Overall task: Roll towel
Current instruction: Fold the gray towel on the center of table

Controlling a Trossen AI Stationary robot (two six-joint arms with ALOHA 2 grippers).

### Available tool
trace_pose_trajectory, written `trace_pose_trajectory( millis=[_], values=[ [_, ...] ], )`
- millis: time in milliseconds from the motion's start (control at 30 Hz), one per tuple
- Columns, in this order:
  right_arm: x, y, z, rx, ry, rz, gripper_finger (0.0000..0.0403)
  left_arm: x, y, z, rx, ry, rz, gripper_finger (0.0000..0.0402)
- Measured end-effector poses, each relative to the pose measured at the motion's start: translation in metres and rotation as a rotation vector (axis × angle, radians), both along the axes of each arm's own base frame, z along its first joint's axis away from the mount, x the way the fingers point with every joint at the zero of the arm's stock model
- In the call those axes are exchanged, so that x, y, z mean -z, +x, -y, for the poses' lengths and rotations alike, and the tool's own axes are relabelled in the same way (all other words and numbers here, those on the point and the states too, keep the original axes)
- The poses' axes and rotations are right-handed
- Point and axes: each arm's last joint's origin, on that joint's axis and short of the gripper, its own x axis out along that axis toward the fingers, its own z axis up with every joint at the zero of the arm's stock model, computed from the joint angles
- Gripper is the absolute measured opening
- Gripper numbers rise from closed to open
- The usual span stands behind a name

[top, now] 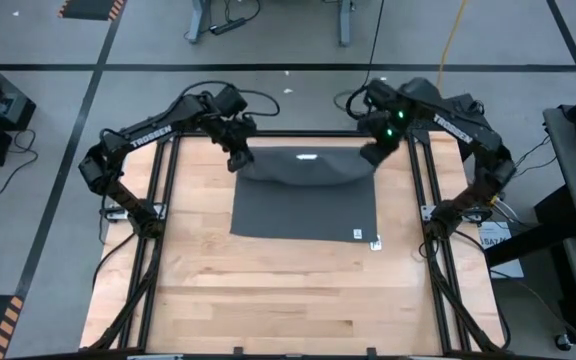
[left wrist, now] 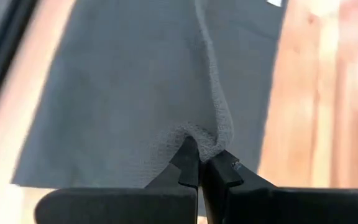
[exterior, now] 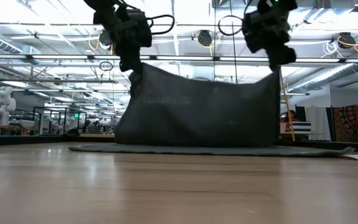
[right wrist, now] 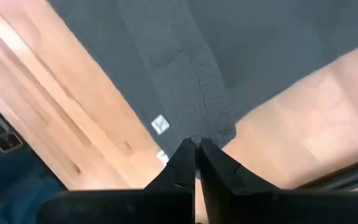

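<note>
Dark grey, plain soft cloth towel [top: 306, 195] lies on the pale wood-plank table [top: 268, 290], towards the far edge, approx. centred left-right. Near part of towel is flat on the table; far edge is lifted clear and hangs between both grippers as a sagging curtain, seen in the low view [exterior: 197, 106].

Left gripper [top: 238, 157]: at far-left corner of towel, above the table. Jaws clenched on a pinch of the cloth edge; wrist view shows fabric bunched at the fingertips [left wrist: 191, 163].

Right gripper [top: 376, 150]: at far-right corner of towel, at approx. the same height as the left gripper. Jaws clenched on the towel's corner; wrist view shows the cloth edge meeting the fingertips [right wrist: 188, 157].

Small white tag [top: 356, 234] sits at the near-right corner of towel, flat on the table. A second small white label [top: 376, 243] lies on the wood just beside that corner.

Black frame rails [top: 420, 200] run along the table's left and right sides.
</note>
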Motion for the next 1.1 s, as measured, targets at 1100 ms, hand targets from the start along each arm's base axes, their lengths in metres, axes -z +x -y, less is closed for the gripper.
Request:
trace_pose_trajectory(
  millis=[1100],
  values=[
    [0.111, 0.009, -0.08, -0.109, 0.102, -0.074, 0.0003, 0.079, 0.023, 0.068, 0.091, -0.099, -0.17, 0.0002]
  ],
)
